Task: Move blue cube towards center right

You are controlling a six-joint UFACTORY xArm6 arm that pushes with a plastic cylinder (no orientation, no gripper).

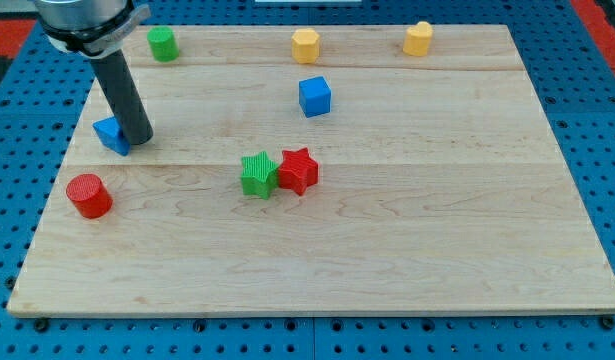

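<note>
1. The blue cube (314, 96) sits on the tabletop (437, 220), upper middle, well apart from my tip (137, 139).
2. My tip touches a small blue block (111, 133) at the view's left.
3. No jaws here: just a rod.

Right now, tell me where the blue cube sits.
The blue cube sits above the board's middle, below the yellow block and up-right of the green star; my tip is far to the view's left.

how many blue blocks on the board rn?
2. The blue cube sits above the board's centre, clear of other blocks. A second blue block is near the view's left edge, partly hidden by my tip, which sits against its right side, so its shape is unclear.
</note>
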